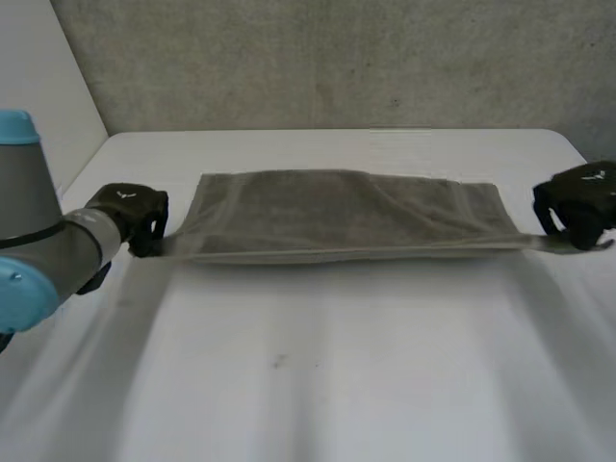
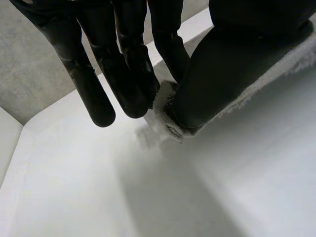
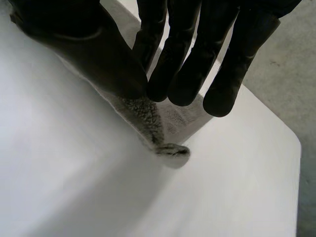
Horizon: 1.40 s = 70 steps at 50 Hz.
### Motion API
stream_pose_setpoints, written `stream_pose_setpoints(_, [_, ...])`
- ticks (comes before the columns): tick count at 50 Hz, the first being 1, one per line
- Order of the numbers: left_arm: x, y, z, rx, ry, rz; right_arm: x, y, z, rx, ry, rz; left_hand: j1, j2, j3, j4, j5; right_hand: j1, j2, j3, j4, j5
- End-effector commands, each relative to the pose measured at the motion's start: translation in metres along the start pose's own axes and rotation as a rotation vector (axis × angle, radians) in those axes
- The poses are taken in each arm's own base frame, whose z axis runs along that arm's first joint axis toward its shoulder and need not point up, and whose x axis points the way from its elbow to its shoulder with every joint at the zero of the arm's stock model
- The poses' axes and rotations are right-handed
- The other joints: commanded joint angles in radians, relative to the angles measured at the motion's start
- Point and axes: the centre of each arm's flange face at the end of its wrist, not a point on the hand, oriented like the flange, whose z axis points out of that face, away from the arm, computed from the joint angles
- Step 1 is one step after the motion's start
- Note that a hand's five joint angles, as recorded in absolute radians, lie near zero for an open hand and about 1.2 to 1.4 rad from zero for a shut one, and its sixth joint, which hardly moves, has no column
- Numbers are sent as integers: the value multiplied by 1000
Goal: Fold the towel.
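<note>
**Head view.** You have the towel (image 1: 346,214) stretched as a long band across the middle of the frame, on the white worktop (image 1: 308,385). Your left hand (image 1: 135,219) is at the band's left end, mid-left of the frame. Your right hand (image 1: 577,210) is at its right end, against the right edge. Each hand has a near corner, and the near edge runs straight and taut between them. I judge the tension is deliberate: a level, unsagging edge can be carried over the far part in one sweep. The far edge lies flat toward the grey wall (image 1: 318,58). The left arm (image 1: 38,250) takes the lower left. At this range the grip itself is too small to read.

**Left wrist view.** This settles the left hand. The fingers (image 2: 98,98) come down nearly straight, and the thumb (image 2: 212,84) presses the fuzzy towel corner against them. The hand is grasping the towel in a pinch, well above the worktop. The cloth leads away behind the thumb.

**Right wrist view.** The right hand is the same: its thumb and fingers clamp the corner between them. The corner's tip and what looks like a sewn label (image 3: 182,118) poke out past the fingertips. The tip is clear of the worktop. So both wrist views tell you the grip is at the very corner, while the head view gives you the towel's whole lay.
</note>
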Motion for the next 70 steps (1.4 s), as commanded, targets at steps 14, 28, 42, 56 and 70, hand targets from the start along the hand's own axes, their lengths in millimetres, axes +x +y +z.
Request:
stream_pose_setpoints(14, [21, 5, -90, -116, 103, 177, 2, 21, -66, -140, -103, -132, 213, 179, 179, 177, 196, 60, 63, 71, 55, 37])
stream_pose_setpoints(28, [34, -8, 15, -50, 107, 154, 8, 34, 47, -71, -56, 9, 213, 179, 179, 177, 196, 60, 63, 71, 55, 37])
stream_pose_setpoints(42, [46, -18, 114, 88, 11, 156, 9, 33, 133, 21, 95, 4, 213, 179, 179, 177, 196, 60, 63, 71, 55, 37])
stream_pose_setpoints(56, [50, -20, 141, 185, -22, 153, 13, 26, 170, 113, 206, -33, 213, 179, 179, 177, 196, 60, 63, 71, 55, 37])
stream_pose_setpoints(70, [56, -20, 141, 190, -17, 153, 11, 10, 176, 154, 241, -49, -1005, -1039, -1039, -1041, -1022, -1161, -1159, -1151, -1166, -1185])
